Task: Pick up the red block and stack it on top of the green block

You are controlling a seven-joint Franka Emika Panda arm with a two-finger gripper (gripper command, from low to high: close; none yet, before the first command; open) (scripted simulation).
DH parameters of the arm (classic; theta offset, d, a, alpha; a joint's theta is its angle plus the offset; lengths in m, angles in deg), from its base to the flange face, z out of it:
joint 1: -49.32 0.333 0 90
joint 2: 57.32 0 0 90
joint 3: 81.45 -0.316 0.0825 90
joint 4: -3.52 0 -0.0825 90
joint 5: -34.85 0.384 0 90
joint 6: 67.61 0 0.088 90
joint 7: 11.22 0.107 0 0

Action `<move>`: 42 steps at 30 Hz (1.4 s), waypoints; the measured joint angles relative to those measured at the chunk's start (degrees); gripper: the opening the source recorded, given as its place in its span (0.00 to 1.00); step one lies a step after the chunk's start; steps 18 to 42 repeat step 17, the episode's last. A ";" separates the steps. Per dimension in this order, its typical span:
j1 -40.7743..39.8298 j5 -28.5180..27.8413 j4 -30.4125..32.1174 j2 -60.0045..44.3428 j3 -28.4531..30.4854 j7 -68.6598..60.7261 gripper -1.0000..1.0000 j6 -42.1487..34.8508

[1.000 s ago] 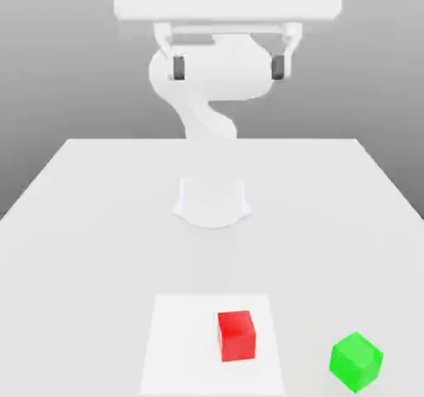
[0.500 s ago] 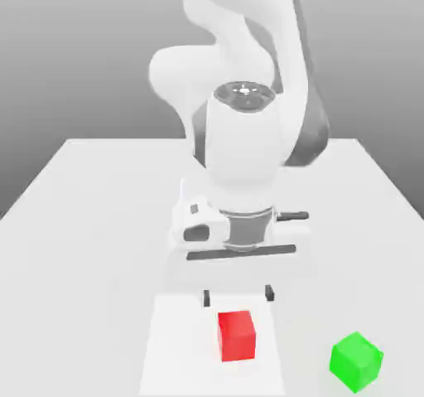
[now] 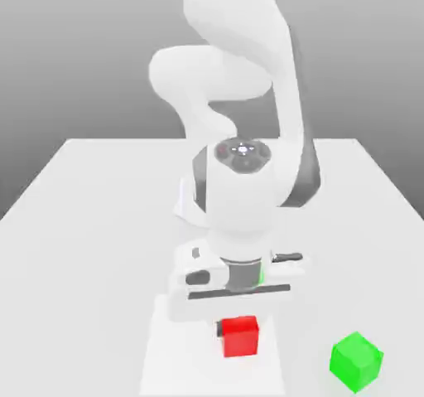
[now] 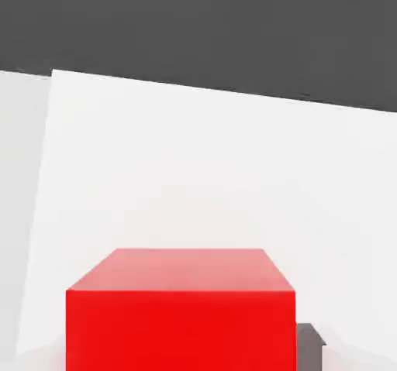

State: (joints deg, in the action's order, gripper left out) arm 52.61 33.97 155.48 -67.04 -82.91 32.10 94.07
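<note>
One gripper [image 3: 239,329], lower centre of the exterior view, jaws clamped on one red block [image 3: 240,338]; hazard: slippage during lifting, from an off-centre grip

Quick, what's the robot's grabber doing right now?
Gripper: closed on the red block, it looks like, with a fingertip right against its side.

A white square [image 3: 182,358] lies flat on the pale table [image 3: 99,263]
</note>
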 joint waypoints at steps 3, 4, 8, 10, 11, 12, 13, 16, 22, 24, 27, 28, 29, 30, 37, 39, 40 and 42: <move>1.19 0.01 -1.31 3.62 -1.52 -0.98 0.00 -4.97; 2.42 -0.34 -3.08 3.33 -2.74 -1.61 0.00 -6.49; 7.50 -1.90 -11.08 1.12 -8.05 -4.43 0.00 -12.41; 9.16 -3.12 -13.55 -1.35 -9.36 -4.73 0.00 -12.48; 9.68 -3.91 -14.04 -3.15 -9.25 -4.35 0.00 -11.20; 9.94 -4.82 -14.34 -5.10 -9.11 -3.80 0.00 -9.61; 10.47 -5.65 -14.55 -7.11 -8.57 -3.25 0.00 -7.84; 10.80 -6.27 -14.68 -8.52 -8.21 -2.83 1.00 -6.57; 10.80 -6.27 -14.68 -8.52 -8.21 -2.83 1.00 -6.57; 10.80 -6.27 -14.68 -8.52 -8.21 -2.83 1.00 -6.57; 10.80 -6.27 -14.68 -8.52 -8.21 -2.83 1.00 -6.57; 10.80 -6.27 -14.68 -8.52 -8.21 -2.83 1.00 -6.57; 10.80 -6.27 -14.68 -8.52 -8.21 -2.83 1.00 -6.57; 10.80 -6.27 -14.68 -8.52 -8.21 -2.83 1.00 -6.57; 10.80 -6.27 -14.68 -8.52 -8.21 -2.83 1.00 -6.57; 10.80 -6.27 -14.68 -8.52 -8.21 -2.83 1.00 -6.57; 10.80 -6.27 -14.68 -8.52 -8.21 -2.83 1.00 -6.57; 10.80 -6.27 -14.68 -8.52 -8.21 -2.83 1.00 -6.57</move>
